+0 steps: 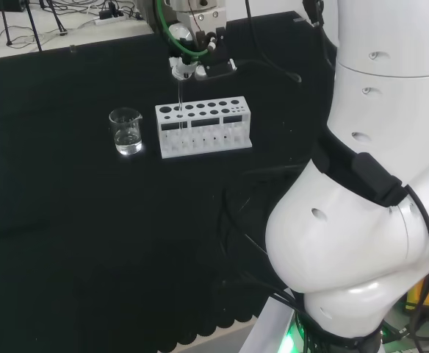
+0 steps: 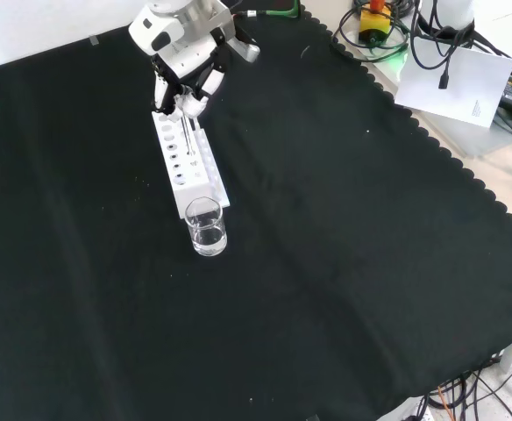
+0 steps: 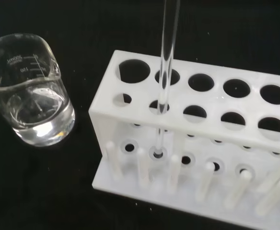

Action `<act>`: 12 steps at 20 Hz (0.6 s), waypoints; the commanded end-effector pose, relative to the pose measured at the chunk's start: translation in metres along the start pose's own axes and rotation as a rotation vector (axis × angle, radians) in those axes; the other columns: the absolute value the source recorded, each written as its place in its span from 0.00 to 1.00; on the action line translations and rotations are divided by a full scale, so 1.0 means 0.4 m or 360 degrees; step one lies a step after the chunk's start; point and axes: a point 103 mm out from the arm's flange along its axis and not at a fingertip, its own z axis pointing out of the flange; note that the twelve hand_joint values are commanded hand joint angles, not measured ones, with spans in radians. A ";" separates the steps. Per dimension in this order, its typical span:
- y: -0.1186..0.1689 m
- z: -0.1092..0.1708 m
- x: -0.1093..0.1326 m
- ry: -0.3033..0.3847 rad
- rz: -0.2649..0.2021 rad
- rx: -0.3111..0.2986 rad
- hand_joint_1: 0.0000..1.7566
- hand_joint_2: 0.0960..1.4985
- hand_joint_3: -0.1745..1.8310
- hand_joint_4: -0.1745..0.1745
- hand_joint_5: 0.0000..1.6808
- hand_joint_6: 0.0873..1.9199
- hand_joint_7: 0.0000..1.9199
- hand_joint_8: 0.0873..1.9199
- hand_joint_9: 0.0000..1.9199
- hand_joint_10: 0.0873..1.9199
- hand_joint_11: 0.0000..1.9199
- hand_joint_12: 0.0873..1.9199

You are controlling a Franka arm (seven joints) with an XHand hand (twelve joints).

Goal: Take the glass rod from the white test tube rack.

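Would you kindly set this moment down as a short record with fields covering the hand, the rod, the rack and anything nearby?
hand: above the rack's end nearest the beaker, fingers closed on the rod's top
glass rod: upright, passing through a hole in the second column from the beaker end, lower tip still inside the rack
white test tube rack: standing on the black cloth, other holes empty
beaker: clear glass, beside the rack's end, some clear liquid in it
task stage: rod grasped, not yet lifted out

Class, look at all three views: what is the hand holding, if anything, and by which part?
The hand pinches the glass rod by its top end; its lower end stands in the white test tube rack.
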 end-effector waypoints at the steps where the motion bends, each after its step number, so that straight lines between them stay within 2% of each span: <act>1: 0.001 -0.010 0.014 -0.0004 0.0011 -0.0081 0.73 0.51 0.36 0.00 0.62 0.41 0.57 0.60 0.73 0.48 0.80 0.24; 5: -0.012 -0.031 0.013 0.0003 0.0037 -0.0164 0.75 0.37 0.50 0.00 0.72 0.31 0.63 0.55 0.78 0.42 0.85 0.22; 12: -0.045 -0.114 0.023 0.0024 0.0042 -0.0261 0.76 0.31 0.54 0.00 0.77 0.23 0.66 0.52 0.84 0.34 0.90 0.16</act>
